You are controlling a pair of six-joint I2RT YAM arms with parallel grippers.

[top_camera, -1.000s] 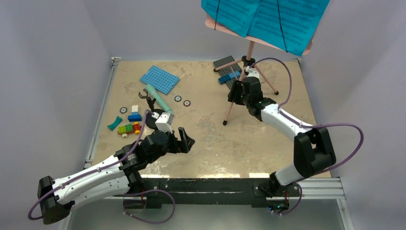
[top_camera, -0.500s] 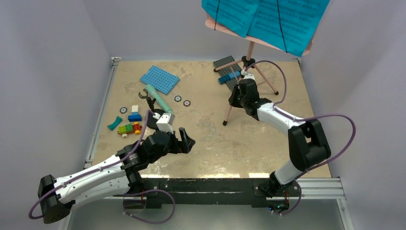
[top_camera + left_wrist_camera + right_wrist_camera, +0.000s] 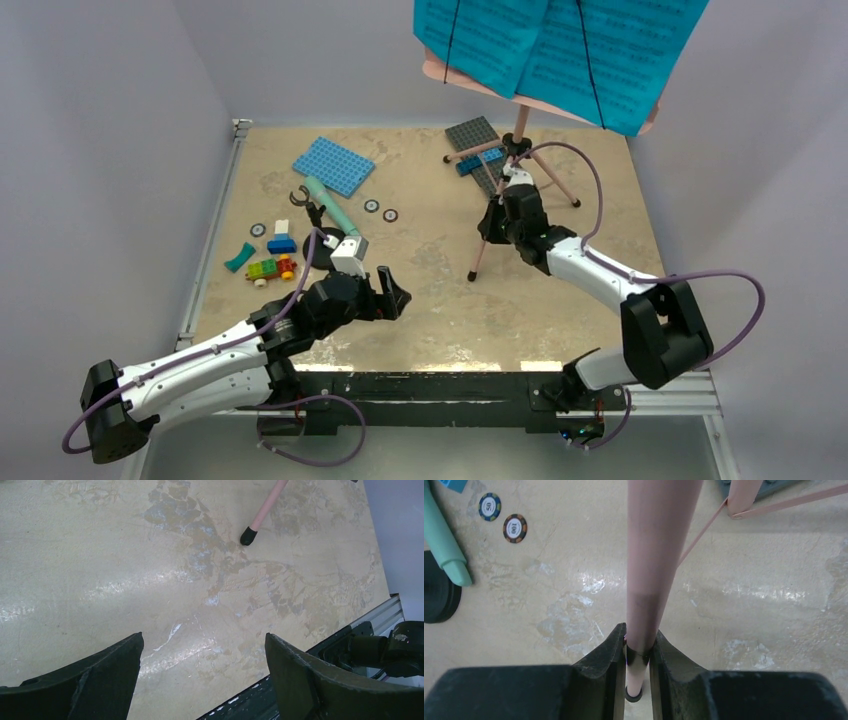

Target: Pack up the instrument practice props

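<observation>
The pink tripod music stand (image 3: 519, 122) stands at the back right of the table, and its board carries the cyan sheet-music pages (image 3: 560, 45). My right gripper (image 3: 489, 226) (image 3: 638, 641) is shut on the stand's front leg (image 3: 659, 550), a little above its black foot. The mint-green toy microphone (image 3: 333, 208) (image 3: 441, 540) lies at the left, next to the black round-base mic stand (image 3: 322, 248) (image 3: 438, 597). My left gripper (image 3: 393, 293) (image 3: 202, 655) hangs open over bare table. The front leg's black foot (image 3: 248, 535) shows in the left wrist view.
A blue baseplate (image 3: 334, 165) lies at the back left and a grey one (image 3: 478, 138) sits under the tripod. Small coloured bricks (image 3: 270, 258) are at the left, and round chips (image 3: 380, 210) (image 3: 514, 528) lie near the microphone. A metal rail (image 3: 450, 385) edges the near side.
My right gripper has closed on the stand's front leg, and the stand and its pages have shifted slightly. The left arm has barely moved.
</observation>
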